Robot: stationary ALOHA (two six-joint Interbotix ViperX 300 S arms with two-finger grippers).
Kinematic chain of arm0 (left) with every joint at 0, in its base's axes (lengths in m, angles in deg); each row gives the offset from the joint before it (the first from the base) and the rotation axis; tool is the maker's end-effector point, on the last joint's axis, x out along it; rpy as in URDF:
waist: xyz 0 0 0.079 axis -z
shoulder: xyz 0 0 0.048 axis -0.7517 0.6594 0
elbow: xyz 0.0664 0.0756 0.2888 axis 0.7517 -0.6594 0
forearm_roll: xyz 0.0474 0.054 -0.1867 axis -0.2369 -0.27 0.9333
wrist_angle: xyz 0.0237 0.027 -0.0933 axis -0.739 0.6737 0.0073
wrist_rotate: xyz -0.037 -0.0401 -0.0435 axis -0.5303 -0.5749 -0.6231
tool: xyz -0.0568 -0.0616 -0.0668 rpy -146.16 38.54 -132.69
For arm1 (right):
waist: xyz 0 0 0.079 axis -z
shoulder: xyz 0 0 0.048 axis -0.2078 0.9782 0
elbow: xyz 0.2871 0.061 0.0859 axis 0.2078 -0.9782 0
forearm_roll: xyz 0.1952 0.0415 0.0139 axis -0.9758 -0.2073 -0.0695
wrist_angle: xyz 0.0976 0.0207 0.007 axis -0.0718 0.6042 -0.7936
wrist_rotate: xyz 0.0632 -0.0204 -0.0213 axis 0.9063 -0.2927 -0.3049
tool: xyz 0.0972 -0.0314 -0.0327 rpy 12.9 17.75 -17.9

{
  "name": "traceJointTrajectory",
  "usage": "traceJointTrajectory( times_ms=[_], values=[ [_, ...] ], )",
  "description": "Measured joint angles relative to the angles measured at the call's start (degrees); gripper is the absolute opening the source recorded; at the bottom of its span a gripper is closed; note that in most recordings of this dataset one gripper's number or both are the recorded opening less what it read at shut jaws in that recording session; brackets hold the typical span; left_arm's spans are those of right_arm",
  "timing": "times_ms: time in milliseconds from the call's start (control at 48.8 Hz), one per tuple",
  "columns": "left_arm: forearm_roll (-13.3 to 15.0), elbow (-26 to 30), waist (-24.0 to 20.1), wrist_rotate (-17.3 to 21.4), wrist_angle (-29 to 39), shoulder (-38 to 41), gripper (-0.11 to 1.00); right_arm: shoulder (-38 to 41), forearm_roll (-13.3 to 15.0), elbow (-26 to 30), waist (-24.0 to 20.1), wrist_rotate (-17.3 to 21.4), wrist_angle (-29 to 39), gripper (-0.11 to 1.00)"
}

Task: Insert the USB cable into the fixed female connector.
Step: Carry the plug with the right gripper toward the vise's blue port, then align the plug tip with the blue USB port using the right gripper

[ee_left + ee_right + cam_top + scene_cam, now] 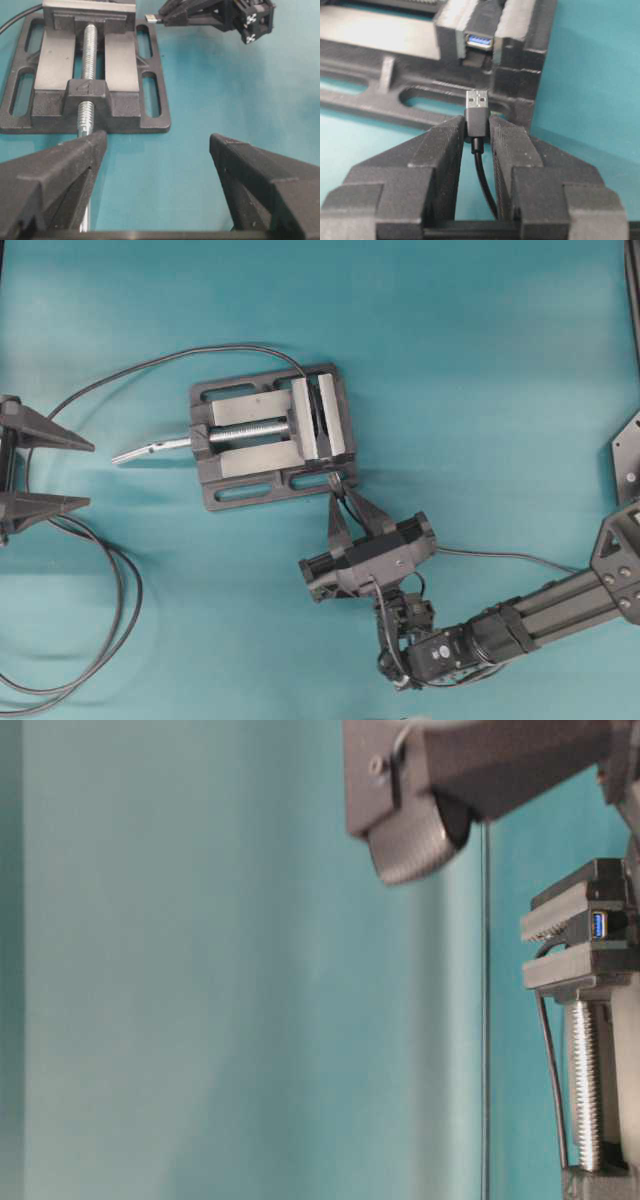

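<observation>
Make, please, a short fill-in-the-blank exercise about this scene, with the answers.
1. The right gripper is shut on the USB ____.
2. The fixed female connector has a ____ insert.
3. The connector is clamped in the grey ____.
4. The left gripper stands ____ and holds nothing.

Answers: cable; blue; vise; open

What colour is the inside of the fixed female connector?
Blue inside the fixed female connector, clearest in the right wrist view.

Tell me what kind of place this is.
Probably a robotics test bench: a teal tabletop, a metal vise clamping a USB socket, and the right claw gripping a USB cable.
</observation>
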Motion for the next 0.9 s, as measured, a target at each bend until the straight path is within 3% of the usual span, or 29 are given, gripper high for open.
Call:
traceJointTrajectory(
  times_ms=[225, 471, 902],
  values=[
    [-0.09, 0.0, 0.0, 0.0, 0.09, 0.0, 0.99, 0.97, -0.7, 3.25, 1.32, -3.78, -0.7, 0.2],
    [-0.09, 0.0, 0.0, 0.0, 0.0, 0.0, 0.99, 1.05, -4.22, 5.19, 1.41, -3.52, -3.6, 0.2],
    [-0.09, 0.0, 0.0, 0.0, 0.09, 0.0, 0.99, 1.85, -4.39, 7.03, 1.32, -3.43, -4.39, 0.2]
  ],
)
